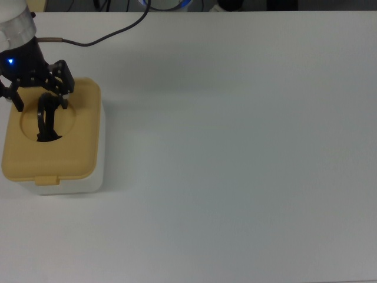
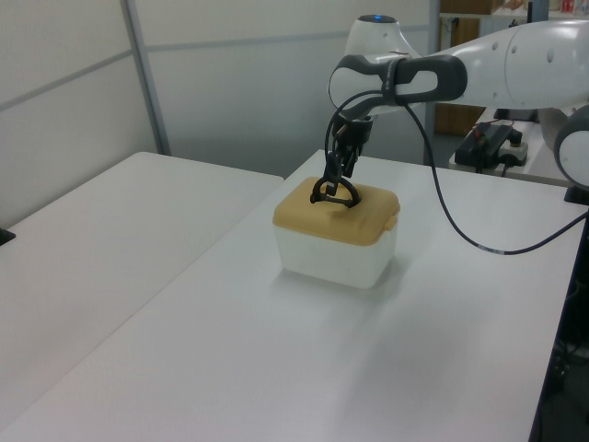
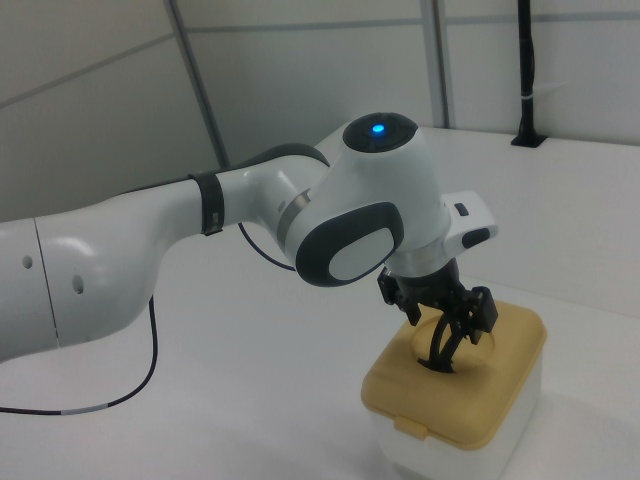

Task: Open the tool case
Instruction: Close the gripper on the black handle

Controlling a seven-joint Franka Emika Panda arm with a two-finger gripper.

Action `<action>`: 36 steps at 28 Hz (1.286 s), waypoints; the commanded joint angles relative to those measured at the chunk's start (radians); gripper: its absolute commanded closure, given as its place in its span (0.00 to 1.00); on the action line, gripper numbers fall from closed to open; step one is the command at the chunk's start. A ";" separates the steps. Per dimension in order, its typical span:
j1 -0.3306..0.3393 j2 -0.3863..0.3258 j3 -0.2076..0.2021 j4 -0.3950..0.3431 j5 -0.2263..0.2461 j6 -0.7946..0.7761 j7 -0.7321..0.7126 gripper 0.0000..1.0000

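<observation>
Your tool case (image 1: 53, 147) sits lid-shut at the table's (image 1: 235, 147) edge on the top view's left, directly under the gripper (image 1: 36, 100). Its fingers are spread astride the upright black handle (image 1: 47, 118). All three views show the front latch tab (image 3: 410, 428).

No text, label, brand, number or sign is being shown legibly in any of the views.
</observation>
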 commanded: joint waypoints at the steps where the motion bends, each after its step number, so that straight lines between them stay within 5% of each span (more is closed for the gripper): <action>1: 0.006 0.007 -0.003 0.011 0.016 0.014 0.012 0.16; 13: 0.004 0.007 0.000 0.010 0.008 0.012 -0.004 1.00; 36: 0.004 -0.030 -0.006 0.054 0.024 -0.066 0.012 1.00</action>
